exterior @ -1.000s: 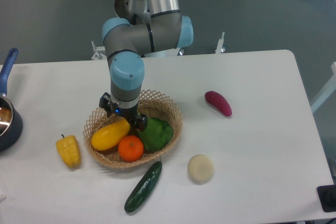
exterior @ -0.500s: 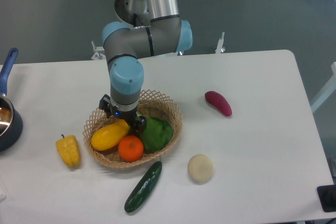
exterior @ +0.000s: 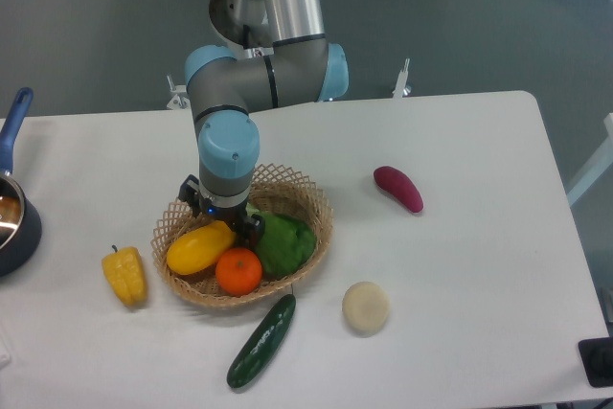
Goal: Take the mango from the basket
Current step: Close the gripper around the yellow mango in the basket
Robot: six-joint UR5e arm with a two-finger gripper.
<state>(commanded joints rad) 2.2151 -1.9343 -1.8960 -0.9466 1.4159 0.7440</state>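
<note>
The mango (exterior: 199,247) lies in the left part of the basket (exterior: 311,215), touching the orange (exterior: 238,271) on its right, with a green pepper (exterior: 283,243) further right. The gripper (exterior: 225,223) hangs directly over the mango's far-right end, its fingers visible on either side of the wrist, spread wide apart. A yellow bell pepper (exterior: 125,274) sits on the table (exterior: 460,265) left of the basket.

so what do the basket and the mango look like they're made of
The basket looks like woven wicker or rattan: tan, matte strands with an open lattice rim. The mango looks smooth and glossy, evenly yellow-orange with a soft highlight, which suggests a plastic replica, though a real fruit can't be ruled out from this view.
</note>
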